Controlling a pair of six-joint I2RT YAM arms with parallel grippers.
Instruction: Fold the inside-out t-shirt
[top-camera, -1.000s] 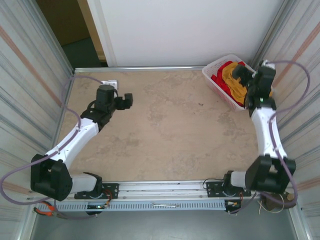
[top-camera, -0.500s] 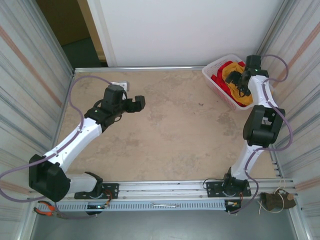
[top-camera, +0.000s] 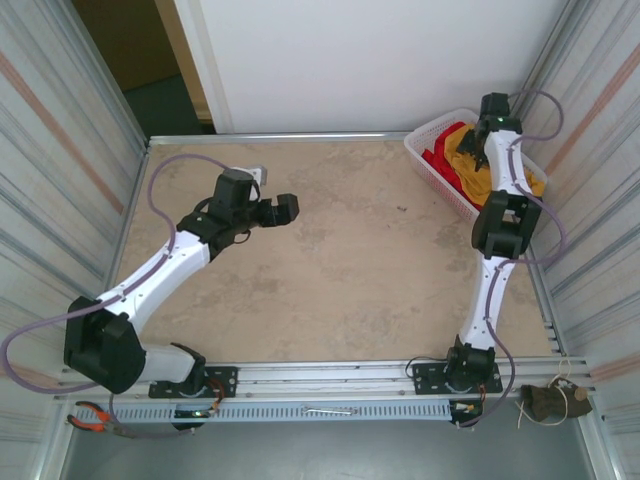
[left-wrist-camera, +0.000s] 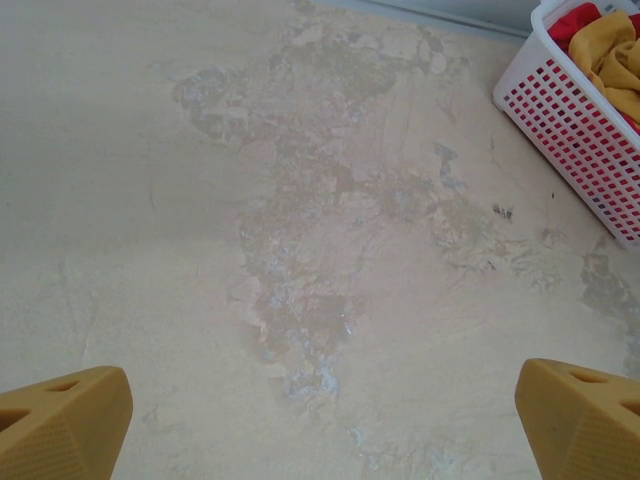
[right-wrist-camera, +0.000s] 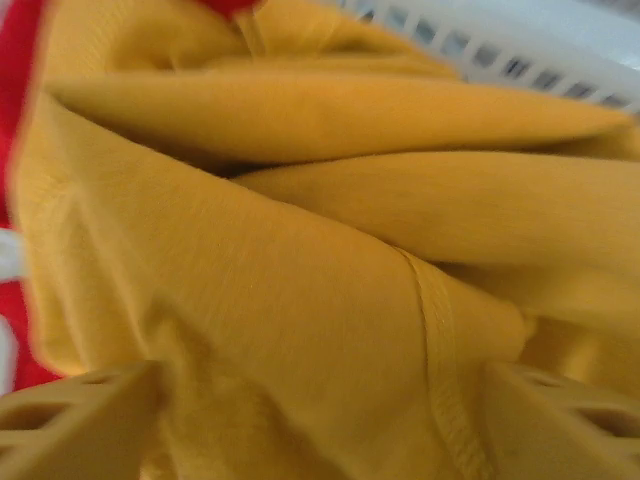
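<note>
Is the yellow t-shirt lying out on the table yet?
No, the yellow t-shirt is bunched in the white basket at the far right corner of the table.

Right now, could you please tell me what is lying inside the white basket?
The mustard-yellow t-shirt lies bunched on top of a red garment inside the white basket. Anything beneath the two is covered.

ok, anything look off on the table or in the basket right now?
Nothing spilled or broken. The t-shirt lies crumpled in the white basket at the far right corner, with a red garment, as expected before folding. The table has mottled patches mid-surface that look like wear. Orange and black cables lie by the near-left rail.
</note>
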